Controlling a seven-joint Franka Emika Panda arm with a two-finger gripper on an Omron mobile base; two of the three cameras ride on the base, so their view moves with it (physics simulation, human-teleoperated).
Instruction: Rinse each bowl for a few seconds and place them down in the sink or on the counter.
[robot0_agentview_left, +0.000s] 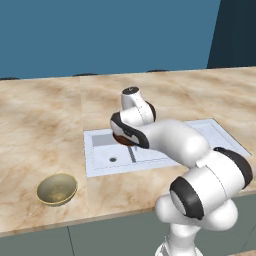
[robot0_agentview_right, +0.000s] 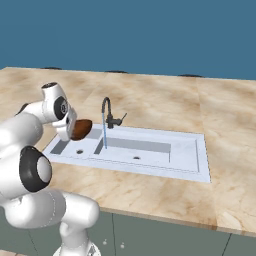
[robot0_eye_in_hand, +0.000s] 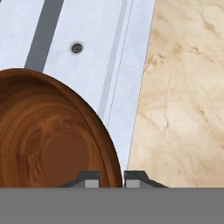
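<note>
My gripper (robot0_eye_in_hand: 111, 180) is shut on the rim of the dark reddish-brown wooden bowl (robot0_eye_in_hand: 48, 140), one fingertip inside the rim and one outside. In the right base view this bowl (robot0_agentview_right: 80, 129) hangs tilted at the hand, above the left basin of the white sink (robot0_agentview_right: 190, 160). It sits a little left of the thin blue water stream (robot0_agentview_right: 104, 134) that falls from the dark faucet (robot0_agentview_right: 106, 112). From the left base side, just a sliver of the bowl (robot0_agentview_left: 122, 141) peeks from under the wrist. The pale olive-gold bowl (robot0_agentview_left: 56, 189) stands upright on the counter (robot0_agentview_left: 40, 125), left of the sink (robot0_agentview_left: 100, 152).
The beige marble counter (robot0_agentview_right: 225, 125) spreads wide on both sides of the sink and behind it. A small round drain (robot0_eye_in_hand: 77, 47) lies in the basin below the hand. Grey-green cabinet fronts (robot0_agentview_right: 150, 235) run under the counter's front edge.
</note>
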